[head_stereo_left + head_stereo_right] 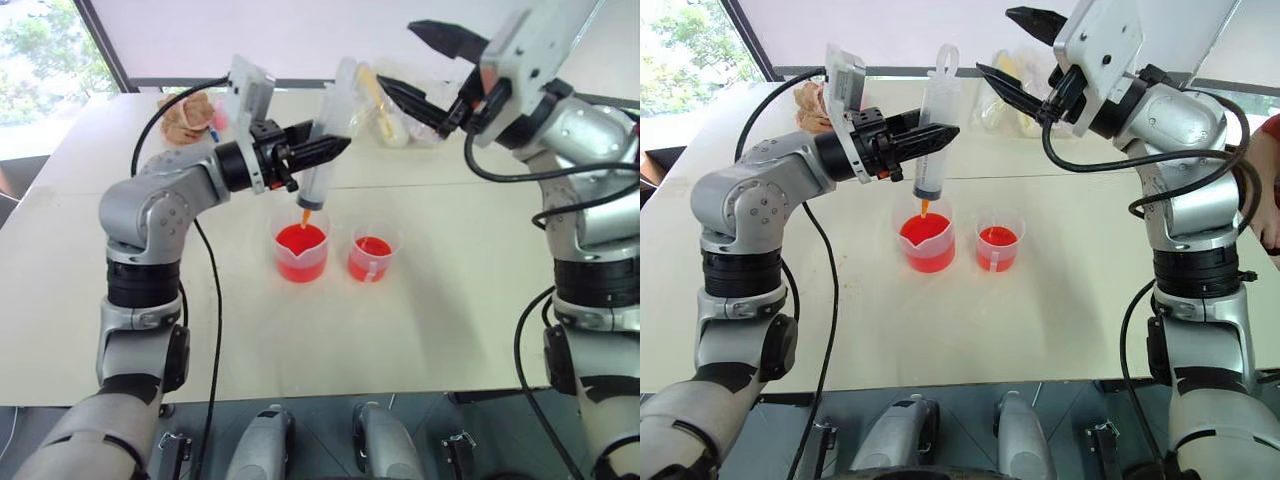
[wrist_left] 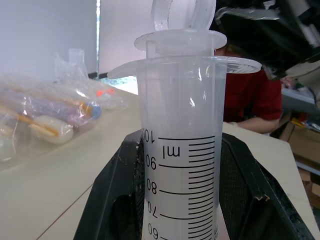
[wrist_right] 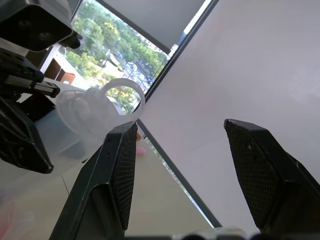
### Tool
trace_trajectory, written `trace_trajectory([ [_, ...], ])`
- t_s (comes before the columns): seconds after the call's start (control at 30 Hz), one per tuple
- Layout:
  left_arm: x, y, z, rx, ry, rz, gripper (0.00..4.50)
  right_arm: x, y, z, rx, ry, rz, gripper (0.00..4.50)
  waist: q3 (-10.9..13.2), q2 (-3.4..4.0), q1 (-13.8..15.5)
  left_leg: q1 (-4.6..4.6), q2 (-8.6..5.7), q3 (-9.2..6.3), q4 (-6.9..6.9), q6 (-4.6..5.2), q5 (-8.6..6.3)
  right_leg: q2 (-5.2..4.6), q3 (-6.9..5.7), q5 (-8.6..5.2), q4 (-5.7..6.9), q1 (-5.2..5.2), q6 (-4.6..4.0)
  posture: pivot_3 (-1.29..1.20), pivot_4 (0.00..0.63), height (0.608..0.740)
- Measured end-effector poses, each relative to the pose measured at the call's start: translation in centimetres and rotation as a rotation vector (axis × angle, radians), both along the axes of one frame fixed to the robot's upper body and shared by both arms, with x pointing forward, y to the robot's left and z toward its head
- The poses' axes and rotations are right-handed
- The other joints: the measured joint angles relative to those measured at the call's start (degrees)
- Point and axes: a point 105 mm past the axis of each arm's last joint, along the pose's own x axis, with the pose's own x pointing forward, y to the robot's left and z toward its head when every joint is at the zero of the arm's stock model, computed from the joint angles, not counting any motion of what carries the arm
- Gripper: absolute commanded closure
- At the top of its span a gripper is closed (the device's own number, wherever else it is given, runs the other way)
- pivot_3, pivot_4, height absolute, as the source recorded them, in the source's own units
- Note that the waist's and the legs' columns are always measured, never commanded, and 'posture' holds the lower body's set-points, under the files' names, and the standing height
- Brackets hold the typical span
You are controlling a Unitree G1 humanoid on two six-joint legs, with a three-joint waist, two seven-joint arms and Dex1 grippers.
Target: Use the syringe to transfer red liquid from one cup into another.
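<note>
A big pale surface sits by a bright window with green trees outside and a white wall.

The large clear plastic syringe stands nearly upright, orange tip just above the wider clear spouted beaker of bright red liquid; the smaller, narrower clear cup, also red inside, sits just right.

Lab: beakers on table, syringe in left gripper.
</note>
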Motion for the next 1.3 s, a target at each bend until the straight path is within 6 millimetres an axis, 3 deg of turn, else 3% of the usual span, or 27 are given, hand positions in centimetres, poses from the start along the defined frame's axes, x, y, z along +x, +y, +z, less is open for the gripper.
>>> trace_trajectory([
  [0.17,0.0,-0.3,-1.0,0.015,0.022,-0.010,3.14,0.5,1.5,-1.0,-0.004,0.006,0.031,1.63,0.00,0.00,-0.05,0.01,0.00,0.00,0.00,0.01,0.00,0.02,0.00,0.01,0.02,0.00,-0.01,0.00,0.150,0.740],
  [0.47,-0.2,-0.2,-2.1,0.034,0.007,-0.022,3.14,1.0,2.4,-1.7,0.006,0.017,0.065,1.63,0.00,0.01,0.07,0.02,0.00,-0.02,0.00,-0.11,0.06,0.01,0.00,0.01,0.02,0.00,-0.01,0.00,0.150,0.740],
  [0.7,0.2,0.1,-4.2,0.075,-0.047,0.004,3.14,1.4,3.2,-3.5,-0.032,0.065,0.083,1.63,0.00,0.01,-0.01,0.02,-0.03,-0.01,0.00,-0.11,0.07,0.03,0.00,0.01,0.03,0.00,-0.02,0.00,0.150,0.740],
  [0.8,0.5,0.2,-4.9,0.070,-0.060,0.022,3.14,1.5,3.4,-4.2,-0.043,0.082,0.087,2.41,-0.01,0.01,0.10,0.03,-0.04,-0.01,0.01,-0.11,0.07,0.02,0.00,0.01,0.03,0.02,-0.02,0.00,0.150,0.740],
  [0.93,1.4,0.5,-6.2,0.049,-0.079,0.068,3.14,1.4,4.1,-6.0,-0.067,0.129,0.106,4.41,-0.01,0.02,0.08,0.03,-0.05,-0.01,0.01,-0.11,0.07,0.03,-0.01,0.01,0.03,0.02,-0.02,0.00,0.150,0.740],
  [1.3,1.7,0.5,-7.4,0.064,-0.078,0.076,3.14,1.7,3.8,-7.0,-0.078,0.178,0.078,4.47,-0.01,0.02,0.07,0.03,-0.05,-0.01,0.01,0.05,-0.03,0.03,-0.01,0.01,0.03,0.01,-0.02,0.00,0.150,0.740],
])
